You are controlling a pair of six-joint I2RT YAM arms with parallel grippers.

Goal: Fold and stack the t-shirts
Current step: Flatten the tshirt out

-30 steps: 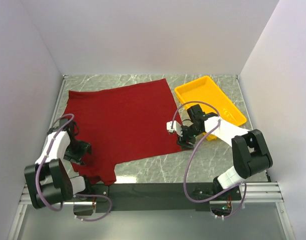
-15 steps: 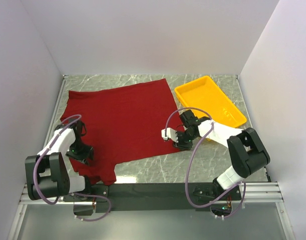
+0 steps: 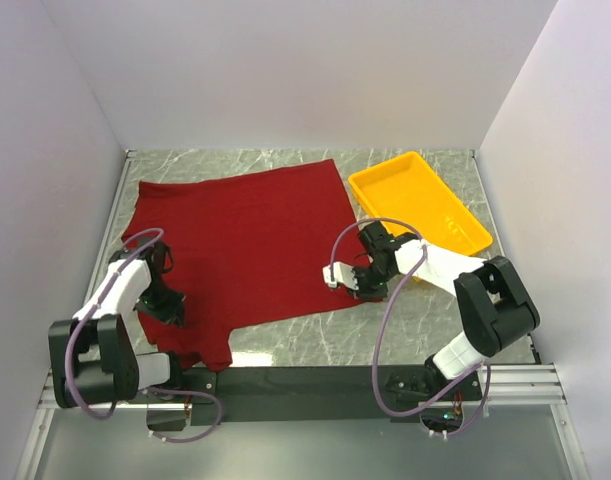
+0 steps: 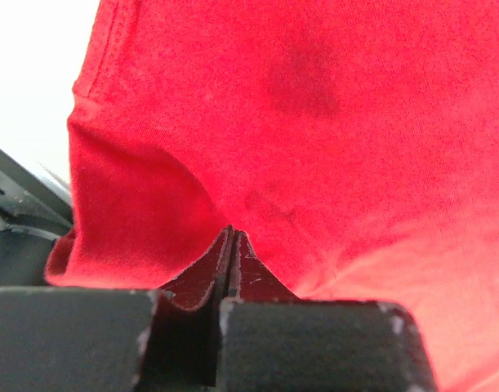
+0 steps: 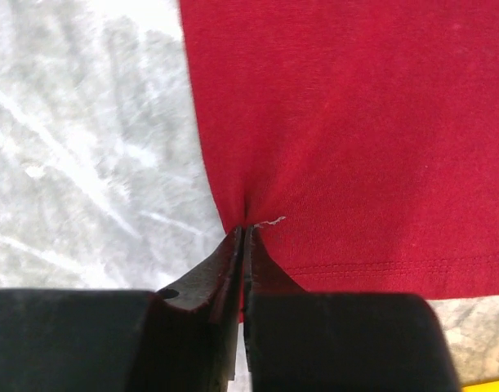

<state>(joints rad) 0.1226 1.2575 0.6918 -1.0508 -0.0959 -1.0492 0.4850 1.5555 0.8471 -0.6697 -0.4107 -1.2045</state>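
Both my arms reach low over the shirt [image 3: 240,245], which lies spread flat across the left and middle of the marble table [image 3: 405,325]. My left gripper [image 4: 230,245] is clamped tight on a pinch of red cloth by the sleeve at the shirt's near-left side. My right gripper [image 5: 243,237] is likewise closed on the shirt's right edge, close to the hem corner. The yellow tray [image 3: 415,205] sits just beside the shirt's far-right corner.

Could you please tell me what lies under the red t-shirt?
The t-shirt lies on the marbled table, which shows around its edges; anything beneath the cloth itself is covered.
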